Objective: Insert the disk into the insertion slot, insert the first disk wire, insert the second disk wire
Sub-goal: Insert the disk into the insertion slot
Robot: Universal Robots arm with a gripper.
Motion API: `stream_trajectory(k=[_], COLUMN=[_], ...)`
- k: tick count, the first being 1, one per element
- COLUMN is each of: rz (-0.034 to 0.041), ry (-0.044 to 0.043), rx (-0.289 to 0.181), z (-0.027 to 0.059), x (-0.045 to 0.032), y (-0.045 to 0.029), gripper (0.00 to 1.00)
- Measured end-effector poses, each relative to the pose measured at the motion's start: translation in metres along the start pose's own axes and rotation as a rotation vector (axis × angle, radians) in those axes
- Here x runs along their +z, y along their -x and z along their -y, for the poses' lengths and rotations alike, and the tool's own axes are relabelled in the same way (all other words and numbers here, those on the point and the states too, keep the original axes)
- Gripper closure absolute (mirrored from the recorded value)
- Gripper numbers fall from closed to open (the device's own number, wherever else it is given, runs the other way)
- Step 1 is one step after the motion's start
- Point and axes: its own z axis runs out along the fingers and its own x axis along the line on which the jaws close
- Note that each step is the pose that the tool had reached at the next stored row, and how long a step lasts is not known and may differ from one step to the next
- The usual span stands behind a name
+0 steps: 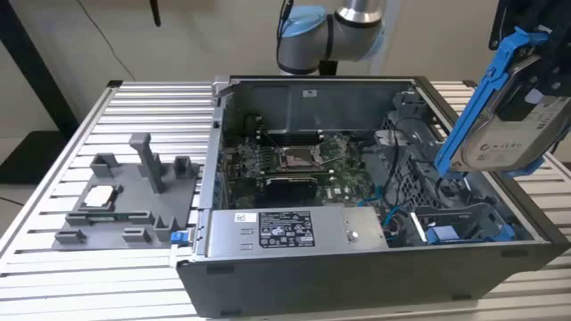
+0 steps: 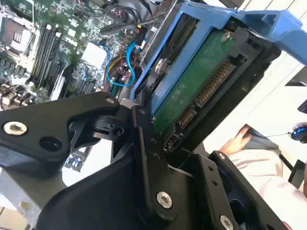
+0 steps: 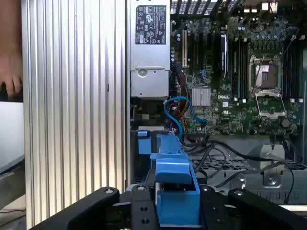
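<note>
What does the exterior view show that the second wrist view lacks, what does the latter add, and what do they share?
Exterior view: the open computer case, a grey fixture tray beside it on the slatted table, and the labelled face of the disk. Second wrist view: the disk's green circuit board with its connector, and a person's hand. Shared: the disk in its blue carrier, and the motherboard.

The exterior view overlooks the computer case [image 1: 357, 281] from above; both wrist views share its motherboard [image 2: 53, 52] [image 3: 225, 103] close-up.

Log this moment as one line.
gripper: shut on silver hard drive in blue plastic carrier | position: above open grey computer case | insertion: not done
</note>
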Motion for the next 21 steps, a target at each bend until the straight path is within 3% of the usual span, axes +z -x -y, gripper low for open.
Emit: stream_trajectory(k=[12,21], rz=[0.0000,0.0012], ry=[0.0000,0.0006], rx=[0.000,0.009], z=[0.0000,0.0004], x=[0.0005,0.0118], y=[0.0000,0.0000], gripper=[0.67,0.67])
